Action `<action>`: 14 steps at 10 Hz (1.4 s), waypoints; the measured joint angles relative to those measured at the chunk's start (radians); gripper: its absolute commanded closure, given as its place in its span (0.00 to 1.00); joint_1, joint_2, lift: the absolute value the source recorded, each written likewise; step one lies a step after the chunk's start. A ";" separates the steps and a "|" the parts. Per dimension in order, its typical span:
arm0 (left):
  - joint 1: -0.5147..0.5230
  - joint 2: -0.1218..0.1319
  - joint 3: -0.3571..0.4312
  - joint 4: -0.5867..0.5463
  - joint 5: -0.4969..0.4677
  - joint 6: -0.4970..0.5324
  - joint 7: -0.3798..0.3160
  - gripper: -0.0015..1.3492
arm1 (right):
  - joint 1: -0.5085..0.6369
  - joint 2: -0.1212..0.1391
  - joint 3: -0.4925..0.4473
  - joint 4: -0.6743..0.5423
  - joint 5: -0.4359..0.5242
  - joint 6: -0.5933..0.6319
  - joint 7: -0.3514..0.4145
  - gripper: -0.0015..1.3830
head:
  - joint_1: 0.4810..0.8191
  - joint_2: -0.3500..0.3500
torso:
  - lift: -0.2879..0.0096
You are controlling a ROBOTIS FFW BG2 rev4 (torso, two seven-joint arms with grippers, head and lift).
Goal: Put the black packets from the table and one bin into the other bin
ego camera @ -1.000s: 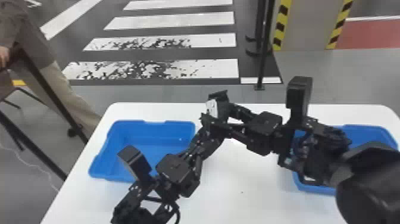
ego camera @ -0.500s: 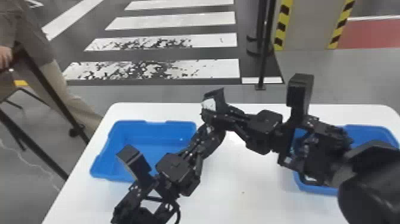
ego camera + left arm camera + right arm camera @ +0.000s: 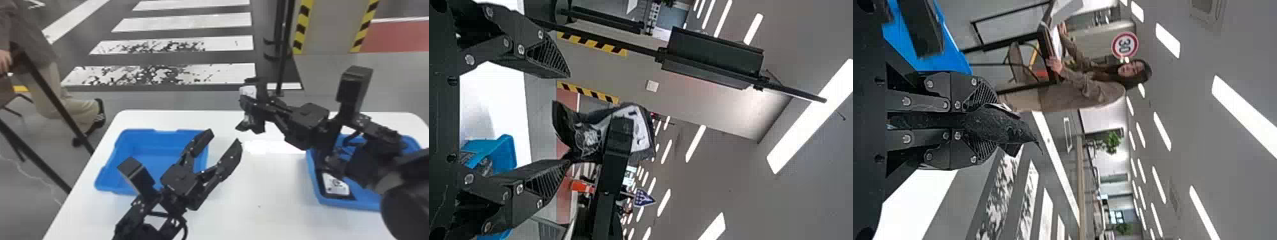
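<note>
Glossy blue plastic bins (image 3: 110, 172)

Both arms (image 3: 135, 215) are black and boxy — silver screws (image 3: 906, 101), ribbed finger pads (image 3: 547, 55), a looping cable (image 3: 184, 227).

A smooth white counter (image 3: 271, 191) with rounded corners stands on a grey floor (image 3: 178, 99). Beyond it lie worn white crosswalk stripes (image 3: 198, 22), a dull red floor patch (image 3: 399, 36) and a pale grey pillar (image 3: 332, 28) with yellow-and-black striped edges. Long white ceiling lights (image 3: 1168, 40) glow overhead.
</note>
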 measured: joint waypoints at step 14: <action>0.047 -0.023 0.064 0.000 -0.032 -0.063 0.057 0.10 | 0.385 0.084 -0.492 -0.093 0.259 -0.272 0.004 0.14 | 0.63 0.23 | 0.60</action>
